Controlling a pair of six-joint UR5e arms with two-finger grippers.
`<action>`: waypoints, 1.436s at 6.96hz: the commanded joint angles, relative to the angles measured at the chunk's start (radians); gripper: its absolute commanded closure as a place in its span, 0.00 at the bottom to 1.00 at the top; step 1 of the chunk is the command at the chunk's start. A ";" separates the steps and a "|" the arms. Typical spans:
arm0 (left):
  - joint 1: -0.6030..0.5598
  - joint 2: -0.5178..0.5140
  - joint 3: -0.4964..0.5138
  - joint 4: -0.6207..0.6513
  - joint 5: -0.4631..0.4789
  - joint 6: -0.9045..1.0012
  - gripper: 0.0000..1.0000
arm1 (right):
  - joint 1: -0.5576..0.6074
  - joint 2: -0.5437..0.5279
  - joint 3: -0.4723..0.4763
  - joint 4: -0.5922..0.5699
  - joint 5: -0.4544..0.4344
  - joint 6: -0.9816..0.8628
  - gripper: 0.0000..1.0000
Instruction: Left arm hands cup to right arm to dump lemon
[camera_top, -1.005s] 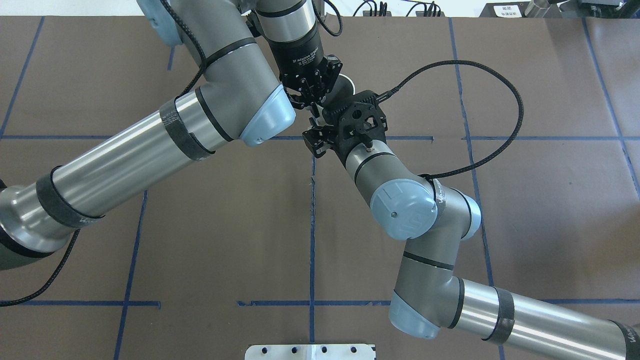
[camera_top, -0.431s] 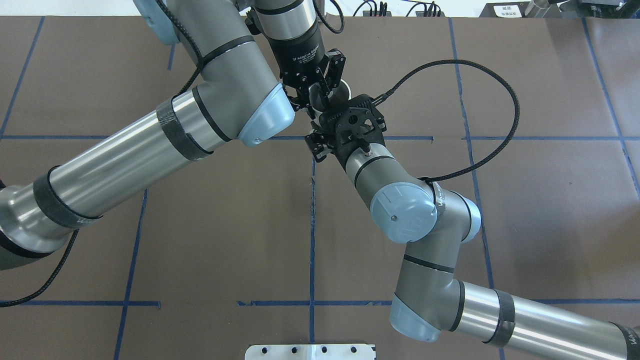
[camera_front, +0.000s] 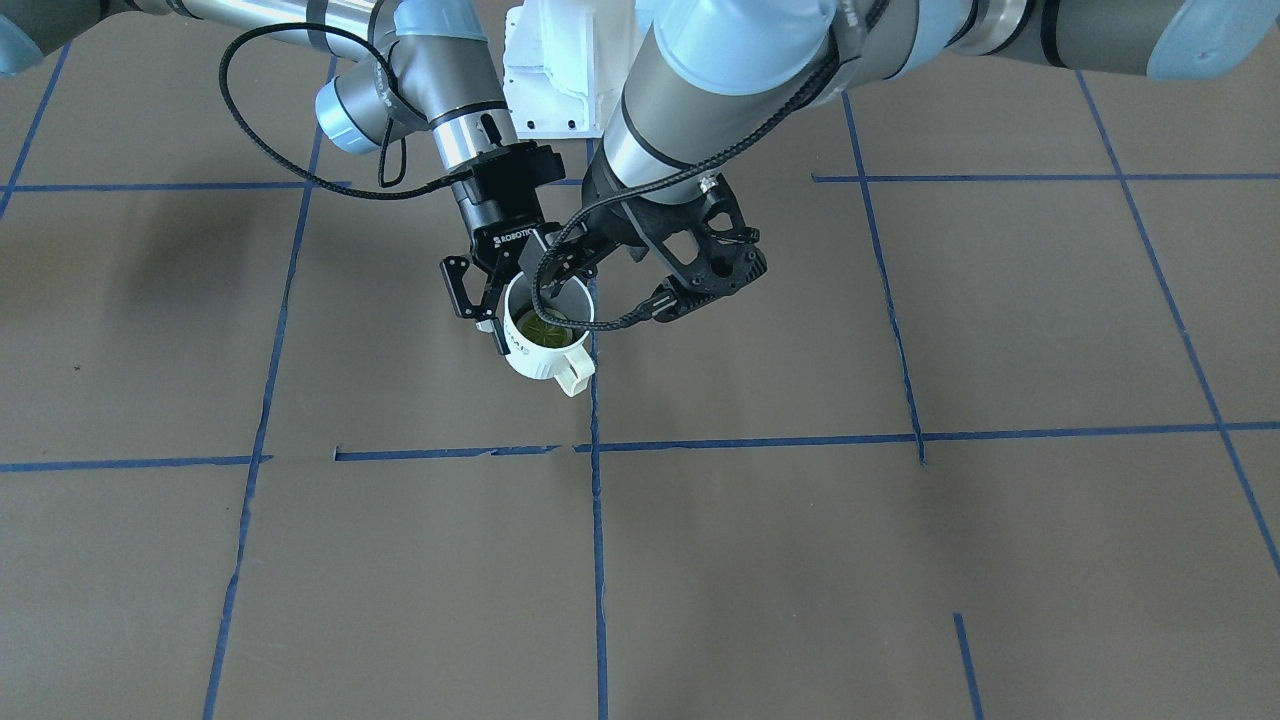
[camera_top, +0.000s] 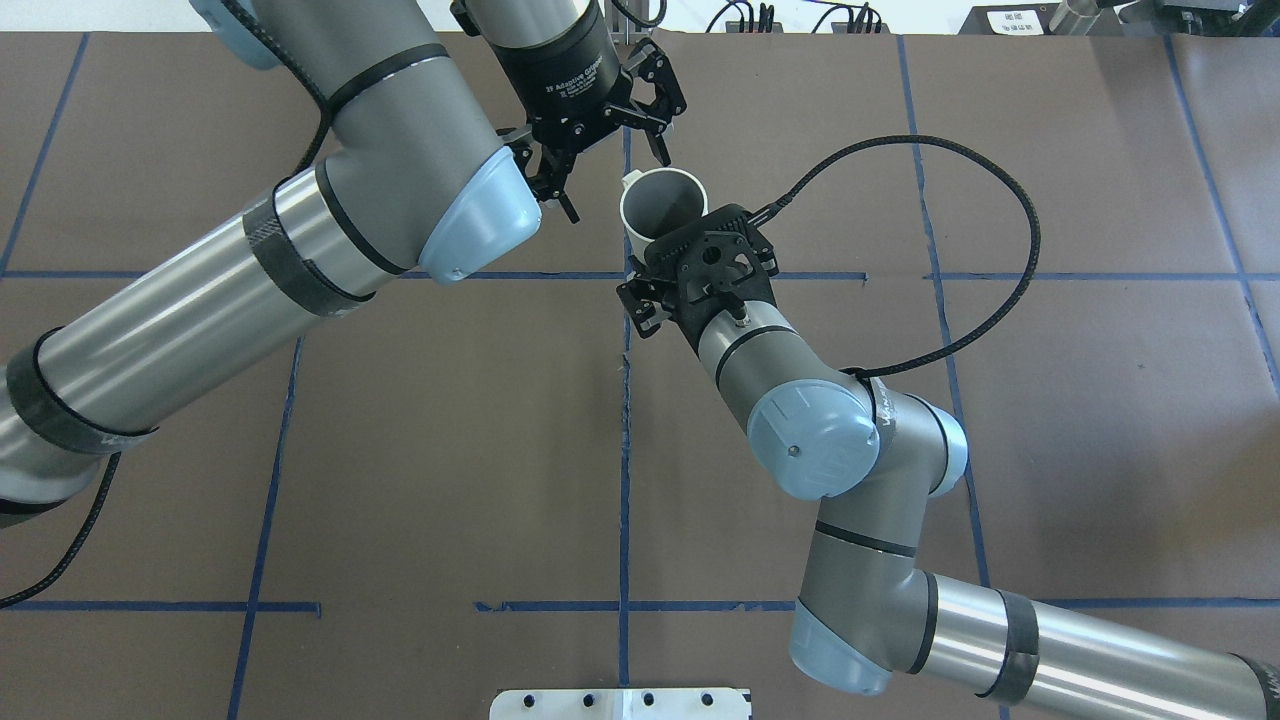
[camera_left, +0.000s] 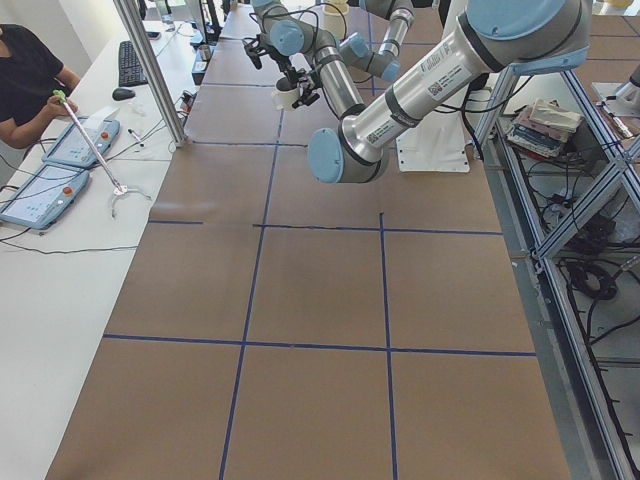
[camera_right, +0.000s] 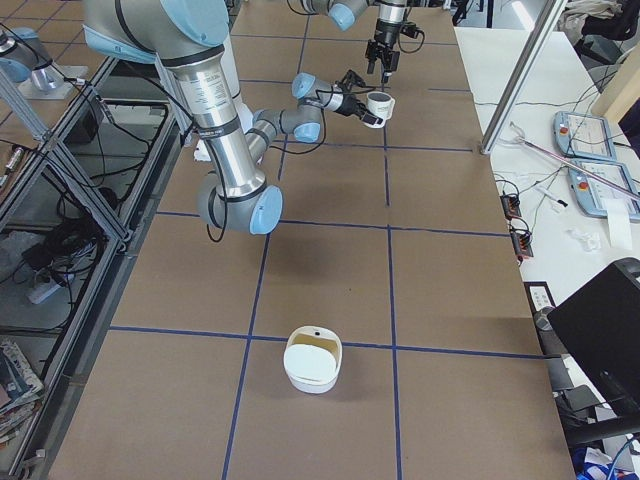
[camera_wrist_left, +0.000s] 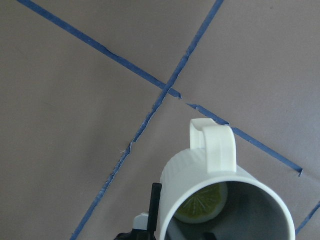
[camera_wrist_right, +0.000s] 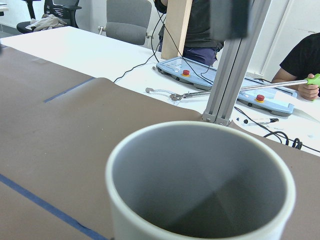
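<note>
The white cup (camera_top: 660, 200) is upright with its grey inside showing and its cream handle (camera_wrist_left: 212, 145) pointing away from the right arm. The yellow-green lemon (camera_front: 540, 328) lies in its bottom, and also shows in the left wrist view (camera_wrist_left: 200, 205). My right gripper (camera_front: 505, 325) is closed around the cup's body, with both fingers outside; in the overhead view its fingers are hidden under the wrist camera mount. My left gripper (camera_top: 615, 175) is open and empty, just up and left of the cup, not touching it. The right wrist view shows the cup's mouth (camera_wrist_right: 200, 185).
The brown table (camera_top: 400, 450) has a grid of blue tape lines. A white round container (camera_right: 312, 365) stands near the table's right end. A white base bracket (camera_top: 620, 703) sits at the near edge. Operators and control pads (camera_left: 60, 165) are at the far side.
My left gripper was closed on the cup's rim. It has opened, let go and drawn back up and left. The cup now stays in my right gripper alone.
</note>
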 joint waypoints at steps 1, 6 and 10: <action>-0.016 0.018 -0.015 -0.002 0.003 0.001 0.00 | 0.033 -0.181 0.149 0.000 0.000 0.006 0.74; -0.016 0.062 -0.046 -0.012 0.004 0.003 0.00 | 0.173 -0.867 0.497 0.159 0.005 0.217 0.92; -0.016 0.069 -0.053 -0.012 0.006 0.003 0.00 | 0.305 -1.118 0.016 0.995 0.114 0.394 0.98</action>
